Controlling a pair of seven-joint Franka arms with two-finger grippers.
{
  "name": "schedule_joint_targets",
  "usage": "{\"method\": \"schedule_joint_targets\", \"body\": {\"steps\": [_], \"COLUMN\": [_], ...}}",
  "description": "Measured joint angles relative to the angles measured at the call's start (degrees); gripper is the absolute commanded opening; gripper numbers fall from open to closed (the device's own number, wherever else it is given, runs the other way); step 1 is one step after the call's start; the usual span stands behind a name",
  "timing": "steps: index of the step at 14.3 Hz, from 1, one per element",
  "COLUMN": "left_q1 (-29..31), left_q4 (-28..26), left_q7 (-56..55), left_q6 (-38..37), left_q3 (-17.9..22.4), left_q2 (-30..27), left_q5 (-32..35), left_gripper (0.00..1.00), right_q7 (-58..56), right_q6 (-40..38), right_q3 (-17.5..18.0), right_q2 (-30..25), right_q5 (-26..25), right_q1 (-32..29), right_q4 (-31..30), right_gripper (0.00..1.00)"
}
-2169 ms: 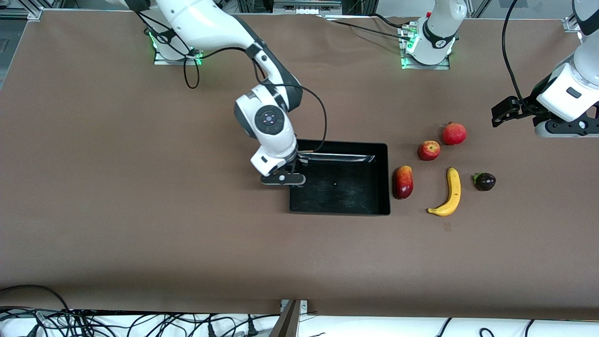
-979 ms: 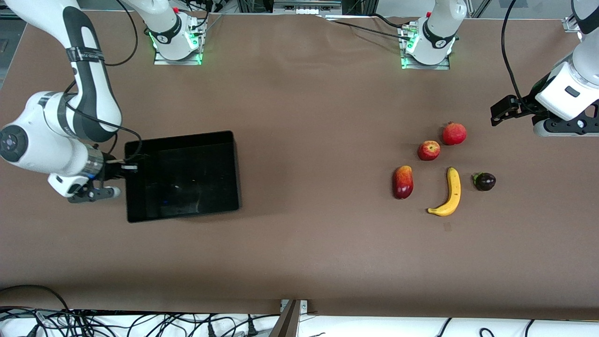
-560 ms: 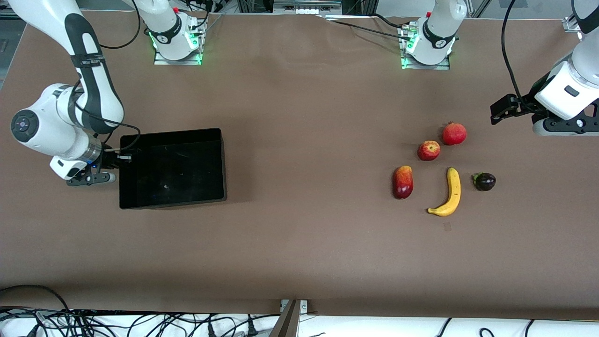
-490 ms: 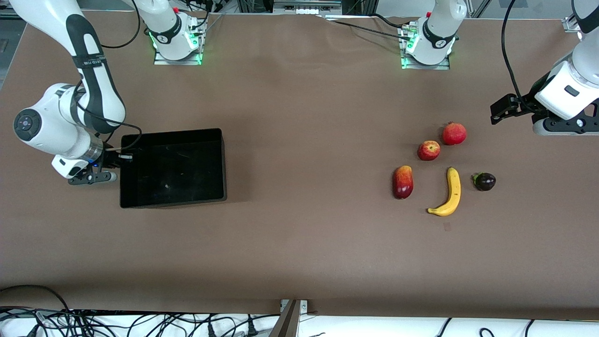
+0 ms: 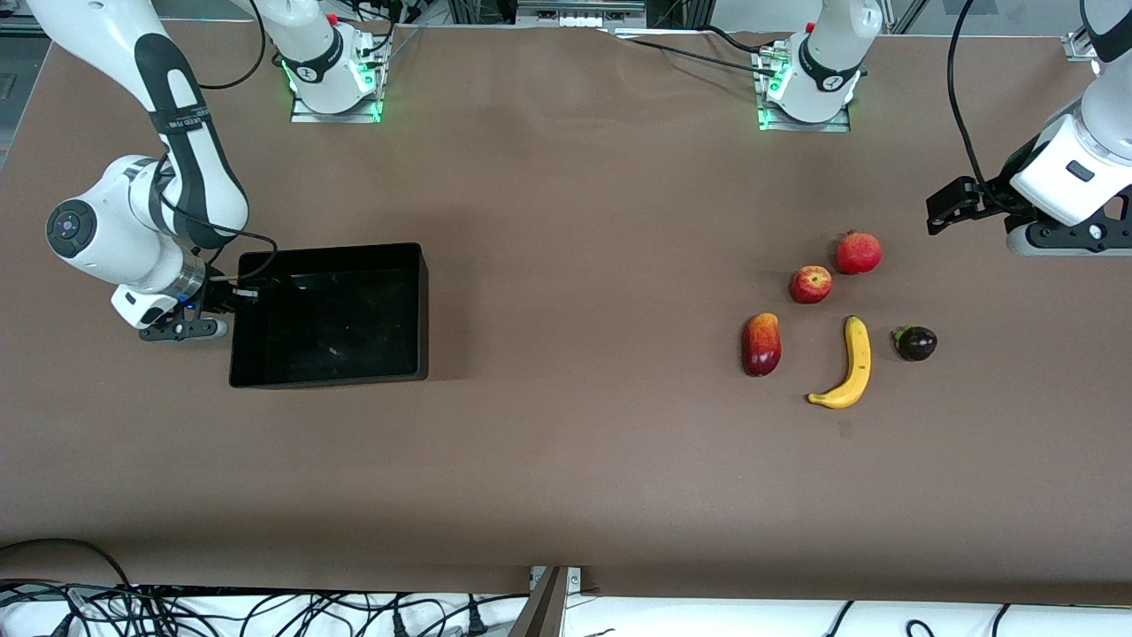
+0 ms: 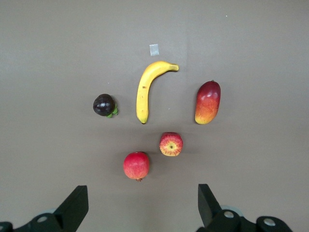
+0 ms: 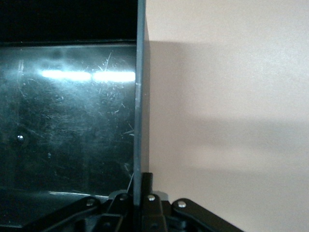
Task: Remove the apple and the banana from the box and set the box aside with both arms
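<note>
The right gripper point(image 5: 232, 297) has its jaws clamped on the thin side wall of the black box point(image 5: 329, 315), at the wall toward the right arm's end of the table. The box point(image 7: 67, 121) sits on the table point(image 5: 566, 460), and nothing lies in it. The left gripper point(image 6: 140, 212), jaws wide apart, hangs over the fruits. In the front view, the apple point(image 5: 810, 285) lies at eleven o'clock from the banana point(image 5: 846, 364), the pomegranate point(image 5: 858, 252) at twelve, the mango point(image 5: 761, 344) at nine, the mangosteen point(image 5: 916, 342) at three.
</note>
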Motion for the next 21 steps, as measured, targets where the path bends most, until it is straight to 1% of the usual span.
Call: {"method": "schedule_joint_targets", "body": {"steps": [1, 3, 5, 7, 8, 10, 13, 15, 17, 19, 21], "left_q1": [0.0, 0.0, 0.0, -0.1, -0.1, -0.1, -0.1, -0.1, -0.1, -0.1, -0.1], "left_q4": [0.0, 0.0, 0.0, 0.0, 0.0, 0.0, 0.0, 0.0, 0.0, 0.0, 0.0], "left_q7": [0.0, 0.0, 0.0, 0.0, 0.0, 0.0, -0.1, -0.1, -0.1, -0.1, -0.2], "left_q6": [0.0, 0.0, 0.0, 0.0, 0.0, 0.0, 0.0, 0.0, -0.1, -0.1, -0.1], "left_q3": [0.0, -0.2, -0.6, -0.7, -0.7, -0.7, -0.7, -0.7, -0.7, -0.7, -0.7], "left_q2": [0.0, 0.0, -0.1, -0.1, -0.1, -0.1, -0.1, -0.1, -0.1, -0.1, -0.1], "left_q5": [0.0, 0.0, 0.0, 0.0, 0.0, 0.0, 0.0, 0.0, 0.0, 0.0, 0.0], "left_gripper": [1.0, 1.0, 1.0, 1.0, 1.0, 1.0, 1.0, 1.0, 1.0, 1.0, 1.0], "right_q7": [0.0, 0.0, -0.1, -0.1, -0.1, 0.8, 6.3, 11.1, 14.8, 16.0, 16.0], "right_q6": [0.1, 0.1, 0.1, -0.9, -3.3, -10.6, -22.4, -30.4, -35.4, -37.9, -39.7], "right_q3": [0.0, 0.0, 0.0, 0.1, 0.3, 0.3, 0.3, 0.3, 0.4, 0.5, 0.1], "right_q2": [0.0, 0.0, -0.2, -0.7, -1.2, -2.3, -4.3, -6.8, -10.3, -13.7, -15.3], "right_q5": [0.0, 0.0, 0.0, 0.0, 0.0, -0.6, -4.7, -7.3, -9.7, -10.4, -10.5], "right_q1": [0.0, 0.0, 0.1, 0.5, 0.9, 2.4, 4.2, 6.1, 8.2, 9.0, 9.0], "right_q4": [-0.1, -0.1, 0.3, 2.2, 4.0, 9.1, 17.4, 22.1, 24.0, 24.2, 25.5], "right_gripper": [0.82, 1.0, 1.0, 1.0, 1.0, 1.0, 1.0, 1.0, 1.0, 1.0, 1.0]}}
